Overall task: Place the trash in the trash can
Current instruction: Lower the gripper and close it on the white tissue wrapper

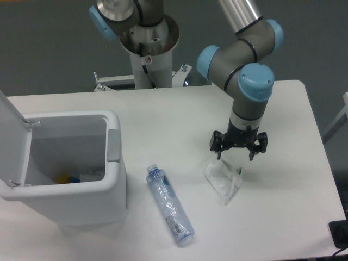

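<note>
Gripper [237, 155] hung jaws spread right over the wrapper [223, 176], mid-table; bottle [169, 205] lay beside the bin [111, 187]. Reach step, I'd say: next came dropping and closing.
</note>
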Controlling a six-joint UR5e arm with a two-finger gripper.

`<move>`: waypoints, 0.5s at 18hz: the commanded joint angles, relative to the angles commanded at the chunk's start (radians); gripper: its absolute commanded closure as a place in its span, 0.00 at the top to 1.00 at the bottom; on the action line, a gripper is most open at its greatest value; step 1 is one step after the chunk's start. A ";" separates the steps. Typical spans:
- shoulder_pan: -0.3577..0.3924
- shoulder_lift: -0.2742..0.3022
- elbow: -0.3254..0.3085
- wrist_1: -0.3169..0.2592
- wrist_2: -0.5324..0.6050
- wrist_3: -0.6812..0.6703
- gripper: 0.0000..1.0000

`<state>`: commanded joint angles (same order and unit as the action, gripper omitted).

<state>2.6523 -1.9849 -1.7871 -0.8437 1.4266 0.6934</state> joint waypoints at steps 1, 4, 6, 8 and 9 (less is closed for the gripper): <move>-0.005 -0.014 0.008 0.003 0.003 0.000 0.94; -0.006 -0.014 0.000 0.011 0.020 0.003 0.38; -0.006 -0.012 0.000 0.014 0.057 0.002 0.09; -0.006 -0.011 0.003 0.023 0.061 0.003 0.02; -0.006 -0.009 0.005 0.028 0.063 0.006 0.01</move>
<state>2.6461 -1.9942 -1.7825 -0.8161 1.4895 0.6995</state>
